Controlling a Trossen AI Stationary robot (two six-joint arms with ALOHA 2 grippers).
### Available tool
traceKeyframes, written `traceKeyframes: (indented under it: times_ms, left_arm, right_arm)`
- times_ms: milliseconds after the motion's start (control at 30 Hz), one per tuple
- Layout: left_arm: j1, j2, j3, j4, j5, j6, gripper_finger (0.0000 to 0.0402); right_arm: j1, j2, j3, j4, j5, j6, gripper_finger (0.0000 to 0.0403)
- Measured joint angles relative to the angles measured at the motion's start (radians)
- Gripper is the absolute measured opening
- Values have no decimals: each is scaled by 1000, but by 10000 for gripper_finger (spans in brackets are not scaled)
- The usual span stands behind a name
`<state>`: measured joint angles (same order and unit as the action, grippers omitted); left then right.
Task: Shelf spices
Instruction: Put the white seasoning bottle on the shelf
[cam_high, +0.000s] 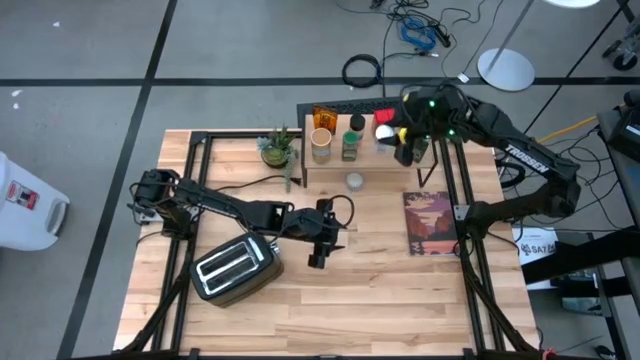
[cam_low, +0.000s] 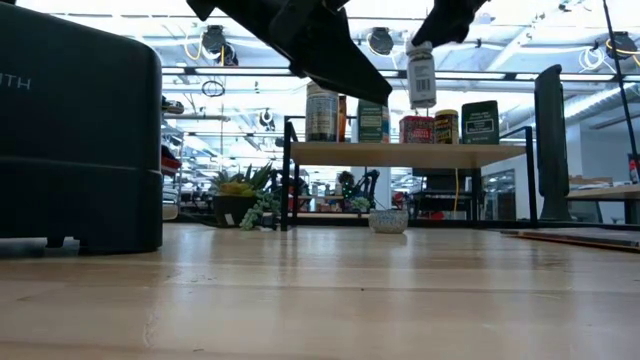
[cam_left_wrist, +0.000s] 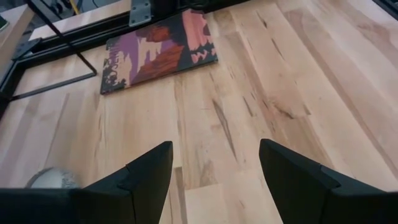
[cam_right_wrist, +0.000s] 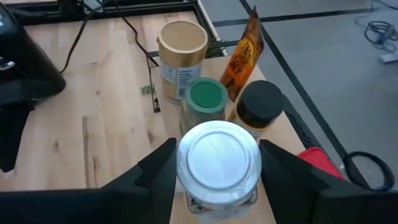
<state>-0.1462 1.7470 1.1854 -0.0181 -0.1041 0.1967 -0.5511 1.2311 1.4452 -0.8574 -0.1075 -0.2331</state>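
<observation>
The shelf (cam_high: 365, 158) stands at the table's far edge, its wood top (cam_low: 400, 153) on black legs. Several spices stand on it: a tan-lidded jar (cam_right_wrist: 181, 43), a green-lidded one (cam_right_wrist: 207, 96), a black-lidded one (cam_right_wrist: 260, 102) and an orange packet (cam_right_wrist: 244, 53). My right gripper (cam_high: 405, 150) is above the shelf's right end, shut on a silver-lidded jar (cam_right_wrist: 219, 158). My left gripper (cam_left_wrist: 214, 180) hangs open over bare table beside the toaster, with nothing between its fingers. My right gripper pinches the silver-lidded jar by its upper sides, just under the lid (cam_right_wrist: 219, 186), between its two fingers (cam_right_wrist: 155, 177). They slant down from the table's right. The jar (cam_low: 421, 75) hangs upright below them, clear above the tins on the shelf.
A black toaster (cam_high: 235, 268) lies near the table's left front. A potted plant (cam_high: 277, 147) stands left of the shelf. A small round jar (cam_high: 354, 181) sits on the table in front of the shelf. A colourful book (cam_high: 432, 222) lies at the right.
</observation>
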Motion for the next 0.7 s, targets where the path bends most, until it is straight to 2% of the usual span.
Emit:
traceKeyframes:
  times_ms: [300, 700]
  left_arm:
    - [-5, 0, -19, 5, 3, -4, 249]
    - [-6, 0, -28, 10, 3, -8, 249]
  right_arm:
    - [-77, 0, 0, 0, -83, -31, 187]
    - [-141, 5, 0, -8, -131, -52, 187]
